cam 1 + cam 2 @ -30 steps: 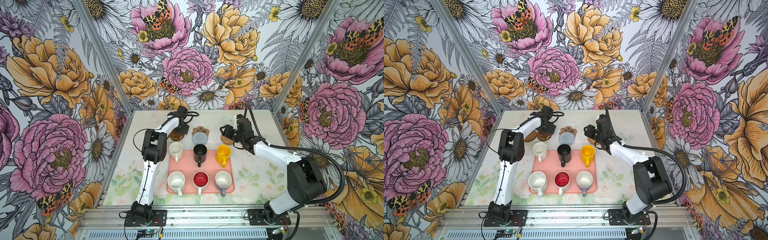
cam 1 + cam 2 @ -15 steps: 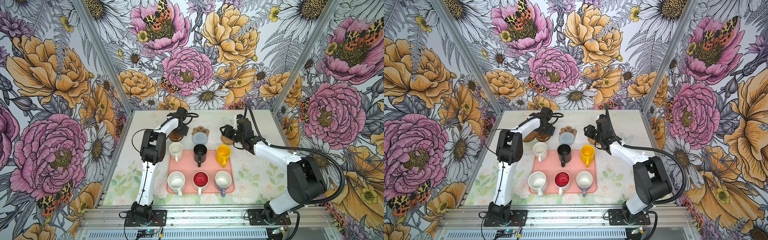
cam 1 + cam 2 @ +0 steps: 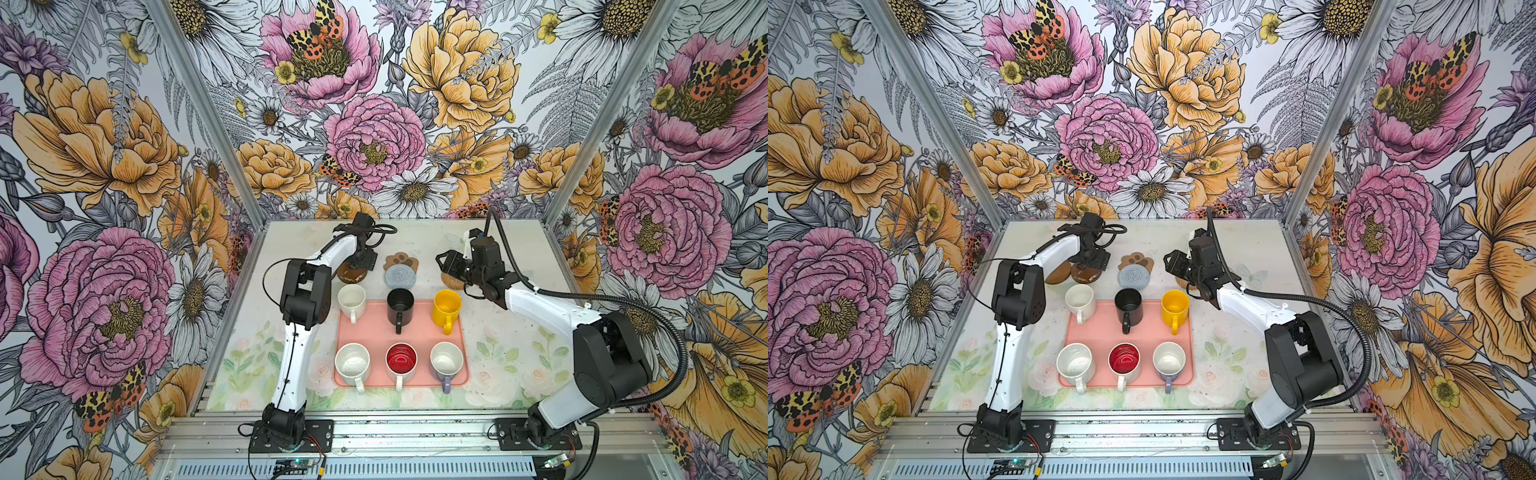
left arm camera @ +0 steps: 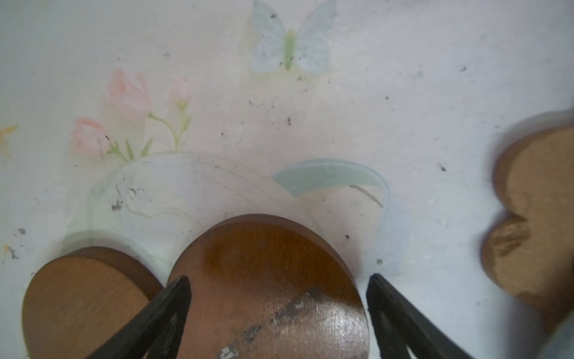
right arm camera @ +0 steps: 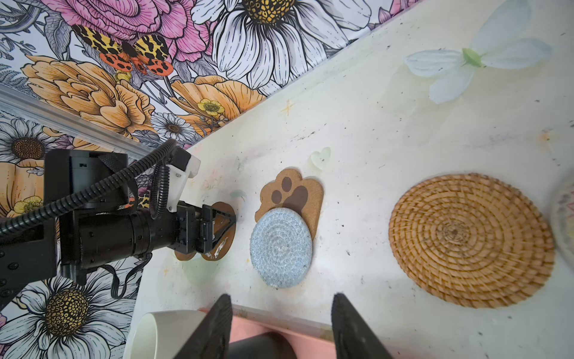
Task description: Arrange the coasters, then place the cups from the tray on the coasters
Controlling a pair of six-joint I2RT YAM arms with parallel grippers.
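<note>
Both top views: six cups [image 3: 401, 358] sit on the tray [image 3: 374, 332], with the coasters [image 3: 1133, 275] bunched behind it, unarranged. Left wrist: my left gripper [image 4: 278, 278], spread wide and clasping nothing, straddles a brown disc [image 4: 267, 310]. Right wrist: my right gripper [image 5: 281, 296], half-open and empty, hovers near the grey-blue coaster [image 5: 281, 248], with the rattan coaster [image 5: 470, 239] off to one side.
</note>
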